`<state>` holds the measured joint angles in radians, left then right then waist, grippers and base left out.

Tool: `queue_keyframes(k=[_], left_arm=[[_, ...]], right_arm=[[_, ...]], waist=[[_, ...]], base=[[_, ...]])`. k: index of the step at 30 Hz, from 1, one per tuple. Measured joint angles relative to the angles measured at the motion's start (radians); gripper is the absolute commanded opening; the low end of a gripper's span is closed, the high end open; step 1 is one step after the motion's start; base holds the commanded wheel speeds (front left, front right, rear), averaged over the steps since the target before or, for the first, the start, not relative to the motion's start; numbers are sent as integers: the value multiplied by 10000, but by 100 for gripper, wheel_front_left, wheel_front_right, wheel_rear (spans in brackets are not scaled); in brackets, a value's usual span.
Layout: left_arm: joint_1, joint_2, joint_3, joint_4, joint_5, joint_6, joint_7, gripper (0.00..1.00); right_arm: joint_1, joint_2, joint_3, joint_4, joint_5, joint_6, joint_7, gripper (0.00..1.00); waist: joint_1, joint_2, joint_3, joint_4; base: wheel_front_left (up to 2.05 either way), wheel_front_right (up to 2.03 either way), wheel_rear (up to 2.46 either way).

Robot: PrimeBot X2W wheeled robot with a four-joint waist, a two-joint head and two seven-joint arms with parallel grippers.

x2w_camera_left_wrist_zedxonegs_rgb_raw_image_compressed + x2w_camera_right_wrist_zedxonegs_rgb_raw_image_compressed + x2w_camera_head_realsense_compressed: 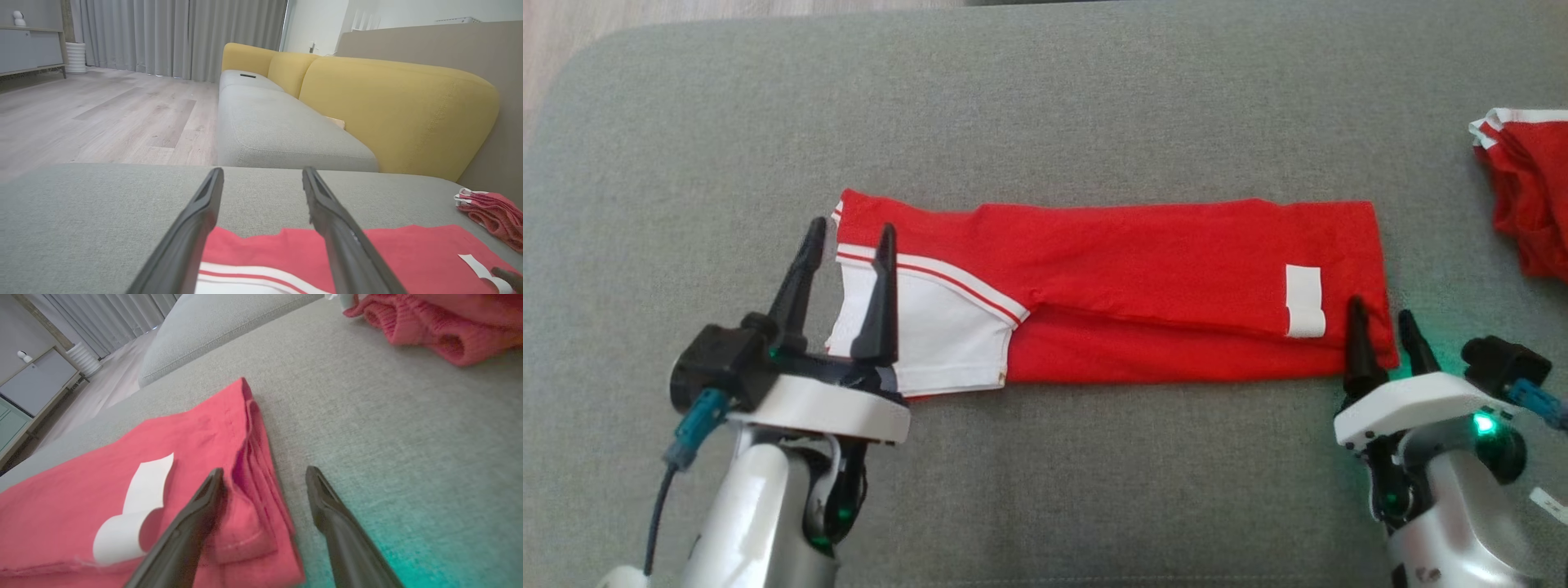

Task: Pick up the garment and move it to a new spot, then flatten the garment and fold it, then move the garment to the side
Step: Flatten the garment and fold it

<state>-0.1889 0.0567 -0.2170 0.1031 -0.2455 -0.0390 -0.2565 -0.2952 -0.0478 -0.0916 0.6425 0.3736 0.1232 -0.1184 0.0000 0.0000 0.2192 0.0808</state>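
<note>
Across the middle of the grey cushion lies the folded garment, your left gripper and right gripper gaping at its ends; pinch one layer only and the fold could spill.

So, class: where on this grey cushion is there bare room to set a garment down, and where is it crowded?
Free: the wide band of cushion beyond the garment; the near band between left gripper and right gripper. Crowded: the right side, that gripper at the garment's end, a red pile close by.
</note>
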Motion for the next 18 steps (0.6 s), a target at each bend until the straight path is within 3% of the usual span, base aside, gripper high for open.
queue_keyframes(k=[9,10,11,18], left_arm=[[-12,-67,393,17,169,-205,0,100],[-11,-75,407,29,173,-228,0,100],[-11,-77,420,40,215,-228,0,100],[-8,-100,564,48,255,-244,0,100]], right_arm=[[-860,-144,909,1532,451,0,-502,100],[-913,-161,980,1630,520,0,-523,64],[-960,-176,1026,1747,535,0,-619,0],[-1348,56,-201,2472,-535,12,-945,0]], waist=[[0,0,13,-49],[0,0,0,-59],[0,0,-15,-72],[0,0,-142,-163]], base=[[0,0,0],[0,0,0],[0,0,0],[0,0,0]])
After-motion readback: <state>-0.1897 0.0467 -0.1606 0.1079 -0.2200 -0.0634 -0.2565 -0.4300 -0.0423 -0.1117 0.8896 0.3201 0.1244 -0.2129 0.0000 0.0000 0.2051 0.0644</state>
